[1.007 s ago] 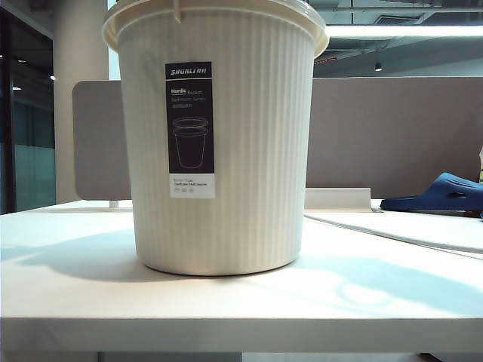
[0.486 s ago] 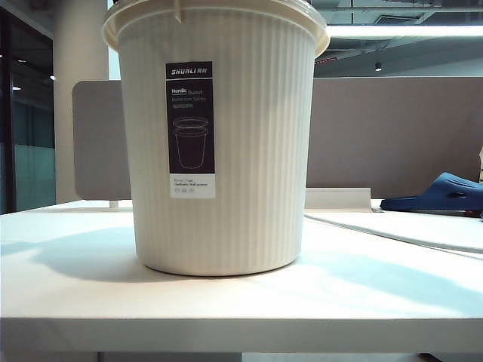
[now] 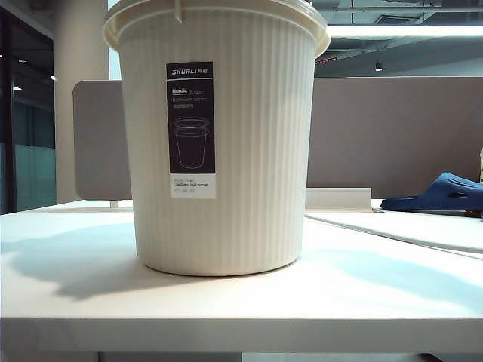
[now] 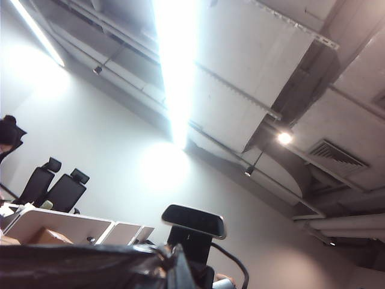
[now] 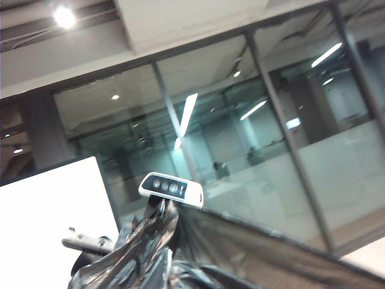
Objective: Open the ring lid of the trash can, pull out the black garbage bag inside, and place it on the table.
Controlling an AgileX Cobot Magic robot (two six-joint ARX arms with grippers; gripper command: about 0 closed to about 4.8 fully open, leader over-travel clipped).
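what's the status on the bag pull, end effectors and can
Both end effectors shut, out of frame; black garbage bag stretched taut in both wrist views. Trash can upright on the table. No obstruction seen.

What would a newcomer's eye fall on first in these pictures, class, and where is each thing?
The big ribbed cream trash can with its dark label fills the middle of the white table. A blue slipper lies far right behind it. Both wrist views tilt up at the ceiling, with crinkled black garbage bag stretched along their edges.
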